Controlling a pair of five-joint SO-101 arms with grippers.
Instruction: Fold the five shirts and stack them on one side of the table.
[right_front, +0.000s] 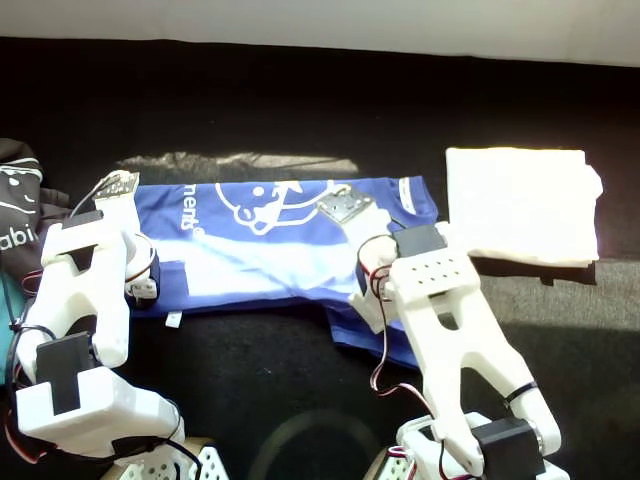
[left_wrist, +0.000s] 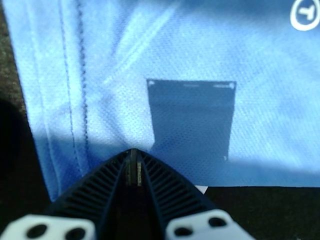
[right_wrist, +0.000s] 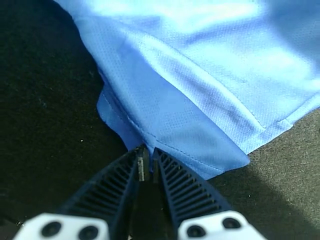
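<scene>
the blue shirt (right_front: 270, 240) lies spread across the desk (right_front: 300, 90), so this looks like the folding step. the left end effector (left_wrist: 133, 167) is closed, pinching the blue shirt's edge near a corner; the right end effector (right_wrist: 145, 162) is closed on another edge. next, the right one alone should carry the sleeve over onto the shirt and let go, while the left stays still. a folded white shirt (right_front: 520, 205) sits right of the blue shirt and a dark pile (right_front: 15, 200) left. the desk is black and sunlit, with a pale wall beyond.

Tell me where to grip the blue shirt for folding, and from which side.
I would pinch the blue shirt at its edge lowest in the high view, one hold toward each end, coming from that side. It lies flat, so only an edge lets jaws close around cloth.
</scene>
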